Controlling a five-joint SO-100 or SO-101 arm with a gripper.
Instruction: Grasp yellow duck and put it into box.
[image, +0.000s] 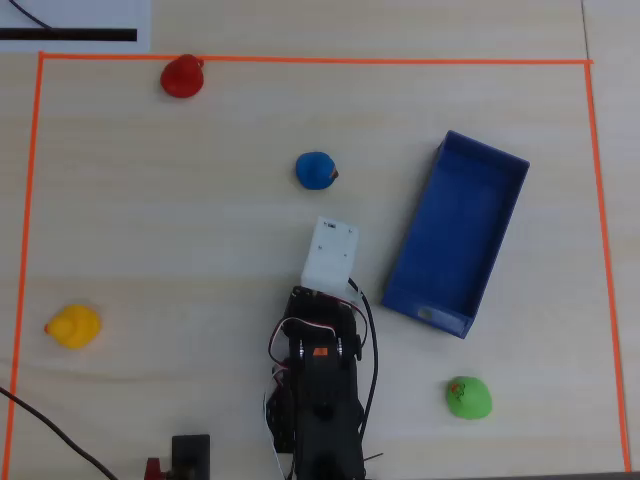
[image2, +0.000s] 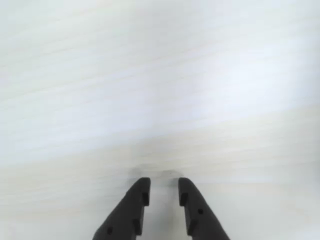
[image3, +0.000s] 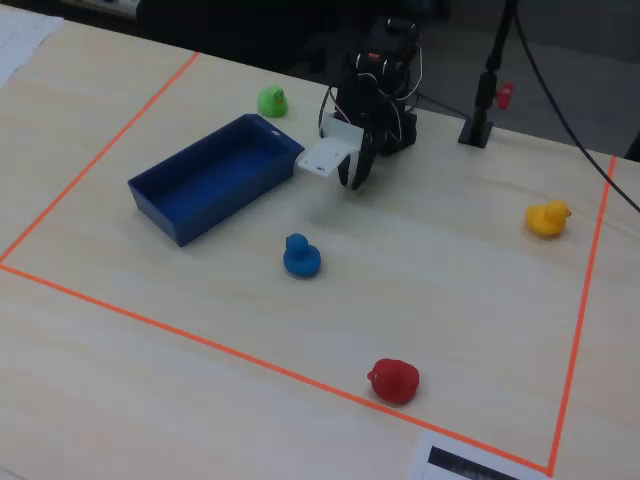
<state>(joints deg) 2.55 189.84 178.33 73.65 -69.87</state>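
Opening step: the reach has not begun. The tool (image2: 164, 191) hangs over bare surface (image2: 160, 100), empty, its jaws parted only by a narrow gap. The yellow duck (image: 73, 326) sits well off to the tool's left in the overhead view; the box (image: 457, 233) lies just to its right. Next, swing toward the duck, then widen the jaws.

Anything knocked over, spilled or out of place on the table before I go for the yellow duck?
Nothing stands out. The yellow duck sits upright near the left tape line in the overhead view. The box lies at an angle, empty. The gripper hangs over bare table, holding nothing.
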